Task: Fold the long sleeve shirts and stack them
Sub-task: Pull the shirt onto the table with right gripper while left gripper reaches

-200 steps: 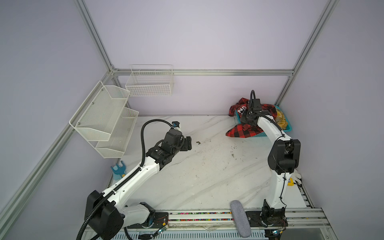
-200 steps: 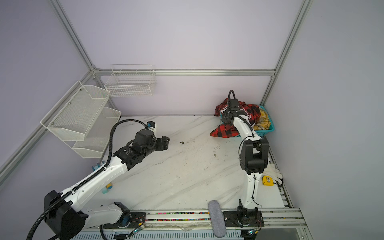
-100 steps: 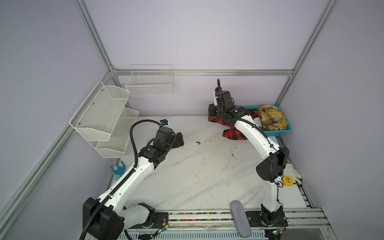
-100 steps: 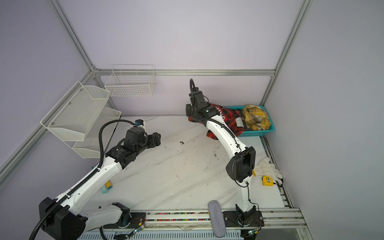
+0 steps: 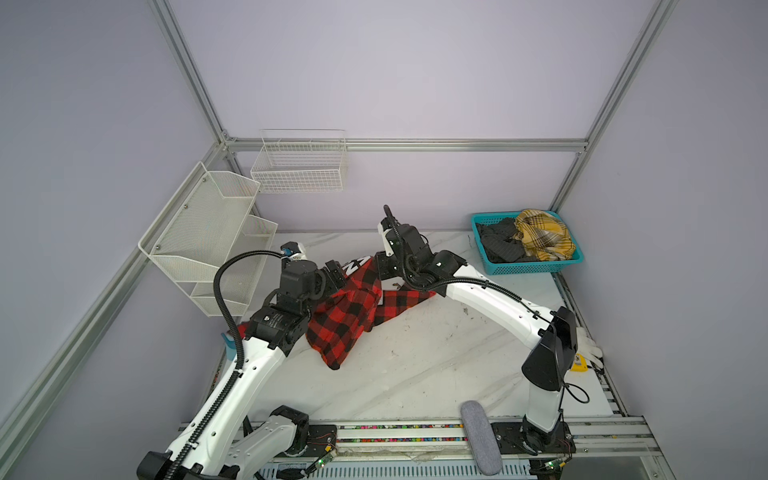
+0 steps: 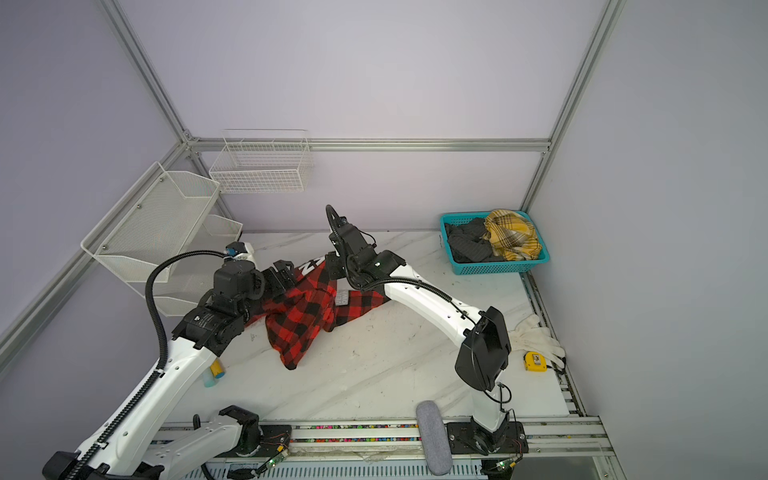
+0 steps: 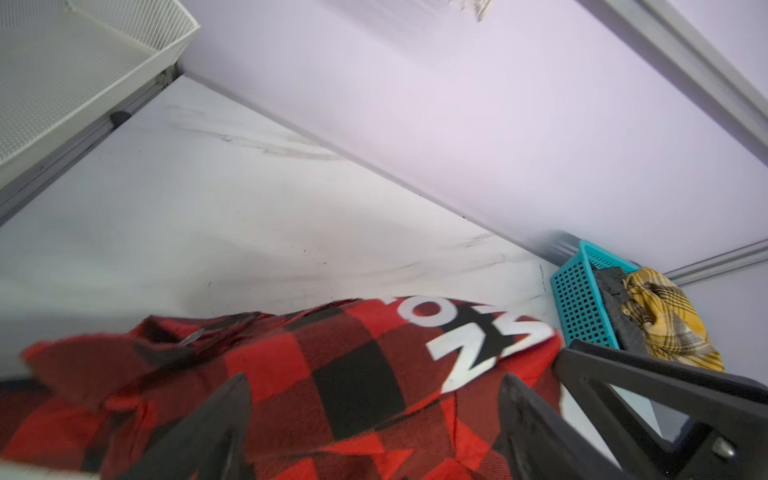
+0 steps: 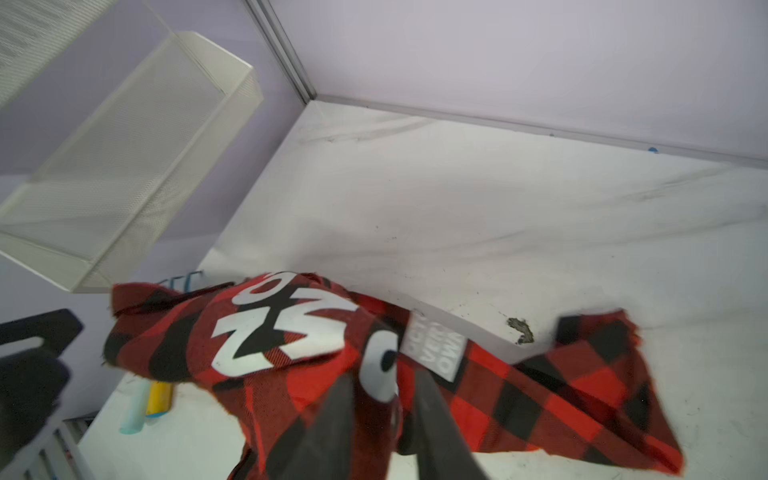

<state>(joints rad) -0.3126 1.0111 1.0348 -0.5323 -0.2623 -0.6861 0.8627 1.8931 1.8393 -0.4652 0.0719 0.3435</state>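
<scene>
**Left pincer** (image 7: 372,380): from the left wrist view I see its two black fingers (image 7: 226,419) spread wide. The red-and-black check shirt (image 7: 291,365) lies between and under them, and neither finger closes on the cloth.

**Right pincer** (image 8: 384,378): from the right wrist view I see its fingers (image 8: 328,428) part-way apart, with a bunched fold of the same shirt between them. I cannot tell whether they press that fold. White block letters (image 8: 282,332) and a small grey label (image 8: 436,349) sit on the cloth just beside this pincer.

**Shirt.** In both top views the shirt (image 5: 345,320) hangs crumpled above the white marbled table (image 5: 415,374), left of centre and toward the far side. Its lettered edge sits between the two pincers. One sleeve (image 5: 409,299) runs out under the right arm. A pointed corner of the cloth reaches toward the near edge, and another part passes under the left arm.

**Surroundings.**
- At the far right corner of the table I see a teal basket (image 5: 536,270) holding a yellow plaid cloth (image 5: 540,235) and a dark cloth (image 5: 498,245), well apart from the shirt.
- On the left wall hangs a white mesh rack (image 5: 199,232), and on the back wall a white wire basket (image 5: 299,166).
- Near the right arm's base lie white gloves (image 6: 536,332), with a yellow tape measure (image 6: 534,360) just beside them.
- A yellow-and-blue item (image 6: 215,370) lies by the left arm.
- A grey pad (image 5: 480,440) rests across the front rail.
</scene>
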